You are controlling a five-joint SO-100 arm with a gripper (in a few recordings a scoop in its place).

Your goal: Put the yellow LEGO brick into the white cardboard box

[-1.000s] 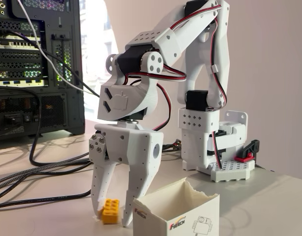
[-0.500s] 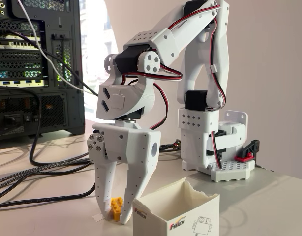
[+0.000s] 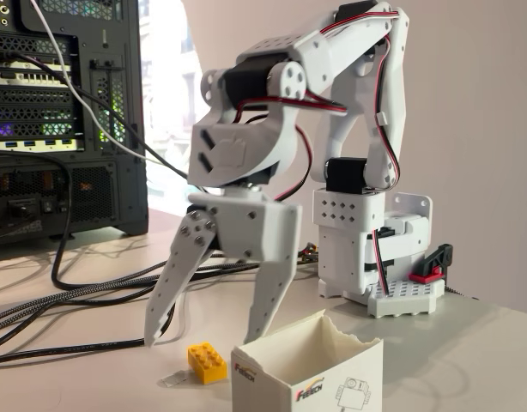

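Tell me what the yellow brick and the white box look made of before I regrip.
The yellow LEGO brick looks like hard, smooth moulded plastic: crisp edges, round studs, slight sheen. The white cardboard box looks like thin matte card: ragged torn rim, printed logo. The gripper hangs open above the brick.

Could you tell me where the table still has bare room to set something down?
Free: the right front, between the white cardboard box and the white studded base plate. Some room lies between the cables and the yellow LEGO brick. Crowded: the left, beside the computer tower, and under the open gripper.
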